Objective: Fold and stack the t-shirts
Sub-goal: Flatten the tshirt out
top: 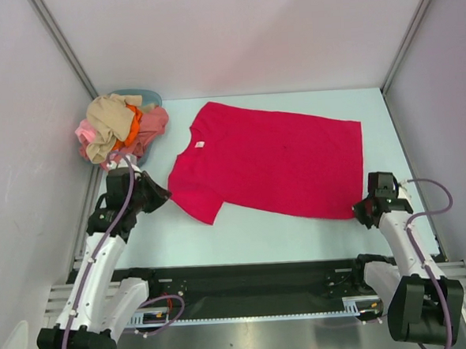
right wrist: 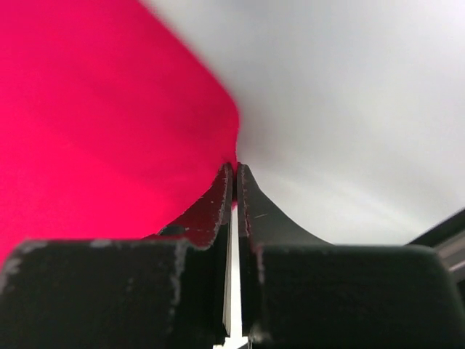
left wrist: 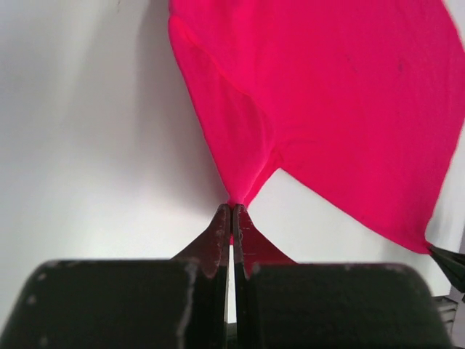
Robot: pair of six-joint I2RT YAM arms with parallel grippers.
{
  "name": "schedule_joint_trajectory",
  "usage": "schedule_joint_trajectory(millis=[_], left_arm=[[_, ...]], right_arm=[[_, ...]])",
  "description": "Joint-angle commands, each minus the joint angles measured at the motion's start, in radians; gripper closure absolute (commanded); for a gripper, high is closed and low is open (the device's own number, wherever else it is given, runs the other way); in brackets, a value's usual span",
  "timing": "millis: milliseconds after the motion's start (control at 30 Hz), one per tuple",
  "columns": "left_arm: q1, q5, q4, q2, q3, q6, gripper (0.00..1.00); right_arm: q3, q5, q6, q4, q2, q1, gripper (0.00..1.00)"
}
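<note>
While the crimson t-shirt lies flat, left hand pinching its sleeve and right hand its hem corner, piled t-shirts half-hide a tub.

spread t-shirt on table centre, heap of t-shirts far left, in tub

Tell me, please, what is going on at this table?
Both arms are working on the crimson t-shirt spread on the table. The left gripper is shut on its edge by a sleeve, the right gripper on its near hem corner. The other t-shirts sit unfolded in a heap at the far left, in a light-blue tub.
</note>
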Motion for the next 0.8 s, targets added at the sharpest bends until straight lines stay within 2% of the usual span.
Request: schedule_joint_trajectory(millis=[0, 133, 233, 367, 500, 633, 767], left_arm=[[-0.002, 0.03, 0.041, -0.033, 0.103, 0.019, 1.0], [-0.002, 0.031, 0.168, -0.026, 0.204, 0.075, 1.0], [-0.002, 0.011, 0.262, 0.04, 0.319, 0.108, 1.0], [-0.002, 0.013, 0.357, 0.211, 0.529, 0.134, 1.0], [-0.002, 0.042, 0.461, 0.334, 0.701, 0.143, 1.0], [-0.003, 0.089, 0.471, 0.431, 0.903, 0.172, 1.0], [0.0, 0.114, 0.454, 0.453, 1.087, 0.238, 1.0]], right_arm=[[0.122, 0.023, -0.166, 0.044, -0.025, 0.024, 1.0], [0.289, -0.009, -0.275, 0.139, -0.011, 0.027, 1.0], [0.413, -0.011, -0.317, 0.18, 0.085, 0.027, 1.0], [0.661, -0.02, -0.364, 0.214, 0.251, 0.021, 1.0], [0.848, -0.04, -0.383, 0.294, 0.328, 0.013, 1.0], [1.036, -0.054, -0.406, 0.295, 0.38, 0.004, 1.0], [1.157, -0.063, -0.44, 0.288, 0.362, -0.002, 1.0]])
